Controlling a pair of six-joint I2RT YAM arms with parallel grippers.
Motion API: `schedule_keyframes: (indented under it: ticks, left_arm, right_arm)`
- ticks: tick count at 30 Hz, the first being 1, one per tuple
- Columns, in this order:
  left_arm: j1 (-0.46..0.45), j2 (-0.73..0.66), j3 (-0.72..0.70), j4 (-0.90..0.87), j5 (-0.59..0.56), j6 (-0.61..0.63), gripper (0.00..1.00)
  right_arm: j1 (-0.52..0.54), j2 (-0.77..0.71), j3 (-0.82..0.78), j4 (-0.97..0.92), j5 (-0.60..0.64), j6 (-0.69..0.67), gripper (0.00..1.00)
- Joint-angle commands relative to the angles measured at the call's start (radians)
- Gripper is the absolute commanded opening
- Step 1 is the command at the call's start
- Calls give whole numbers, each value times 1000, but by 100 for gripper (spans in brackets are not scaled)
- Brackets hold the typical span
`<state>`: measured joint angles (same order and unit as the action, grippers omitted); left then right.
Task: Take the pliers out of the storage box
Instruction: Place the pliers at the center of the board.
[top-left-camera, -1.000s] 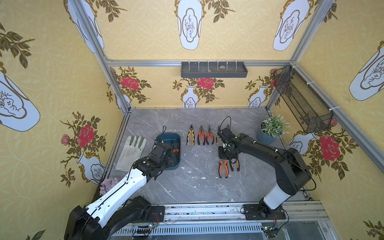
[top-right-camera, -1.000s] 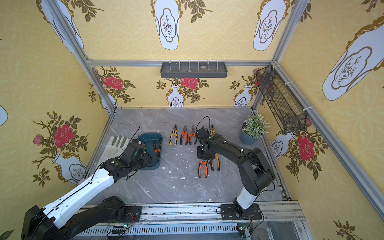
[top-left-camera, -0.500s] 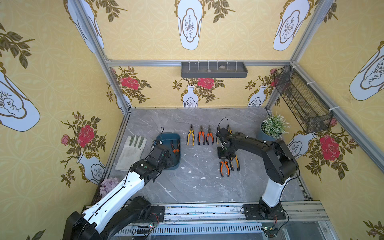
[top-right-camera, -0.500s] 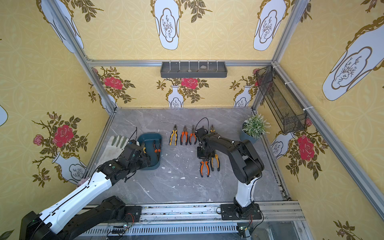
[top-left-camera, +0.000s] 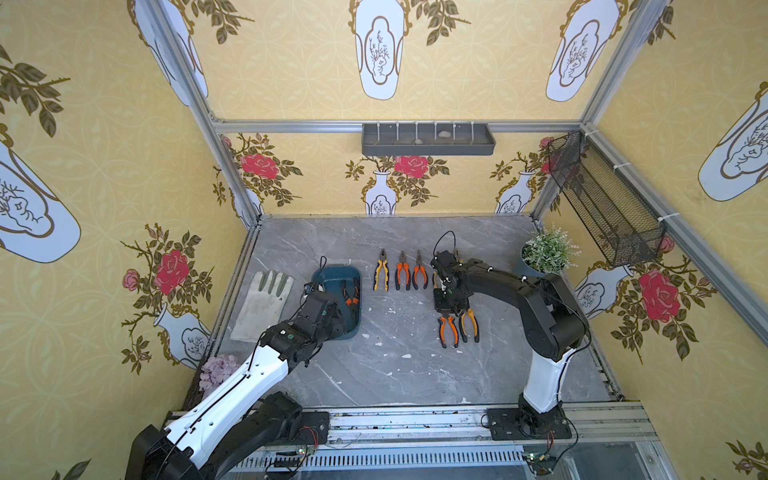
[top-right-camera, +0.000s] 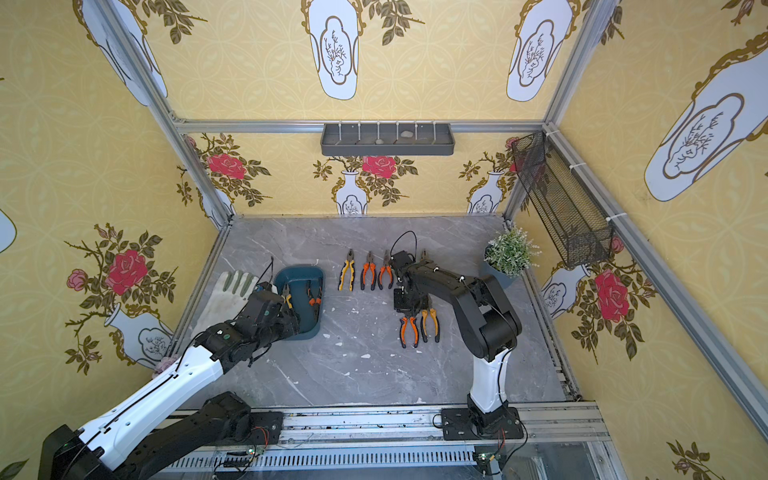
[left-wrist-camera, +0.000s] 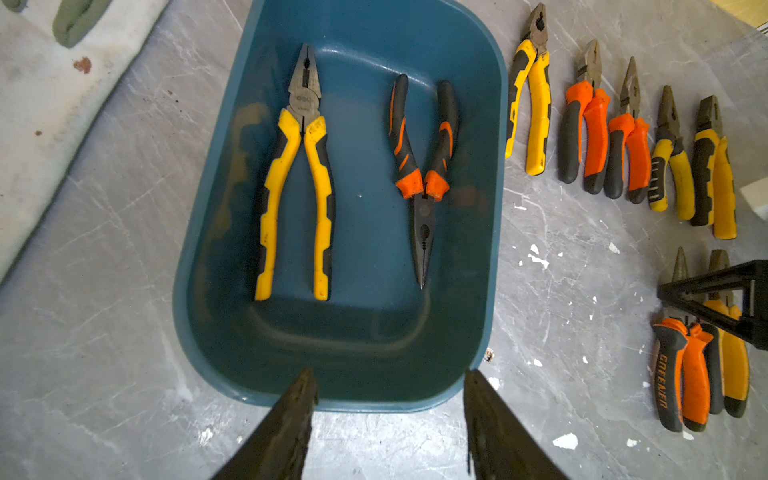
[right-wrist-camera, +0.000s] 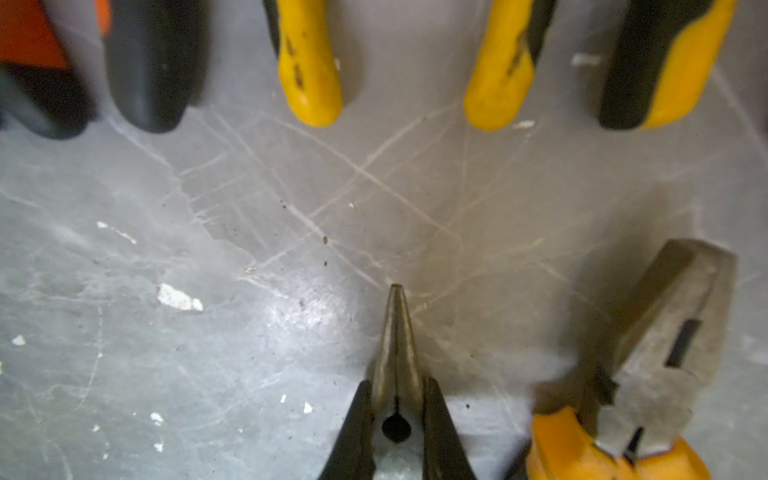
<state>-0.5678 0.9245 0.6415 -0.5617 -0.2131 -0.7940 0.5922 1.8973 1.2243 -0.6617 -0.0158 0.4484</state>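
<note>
Orange pliers (left-wrist-camera: 420, 183), nose toward left fingers (left-wrist-camera: 291, 428)

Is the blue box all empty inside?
No, two pliers lie inside the storage box: a yellow-handled pair and an orange-handled pair.

Left arm (top-left-camera: 249, 376) and right arm (top-left-camera: 542, 374) were white low down, black higher up, thin black cables (top-left-camera: 444, 232) looped by the wrists, fingers (left-wrist-camera: 286, 428) were dark and pointy
</note>
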Motion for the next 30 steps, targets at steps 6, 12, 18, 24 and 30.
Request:
schedule_keyframes:
  ticks: [6, 12, 18, 24, 30]
  left_arm:
    - [3, -8, -10, -8, -9, 3, 59]
    - [3, -7, -15, -5, -5, 1, 59]
    - [3, -7, -16, -3, -4, -1, 59]
    - [4, -3, -16, -1, -2, -1, 59]
    - [4, -4, -17, -1, -3, -1, 59]
  right_arm:
    - [-6, 15, 13, 36, 39, 2, 7]
    - [-9, 16, 24, 27, 49, 1, 7]
    - [-14, 24, 30, 22, 53, -3, 7]
    - [-17, 33, 34, 22, 55, -1, 7]
    - [-20, 36, 34, 20, 57, 3, 9]
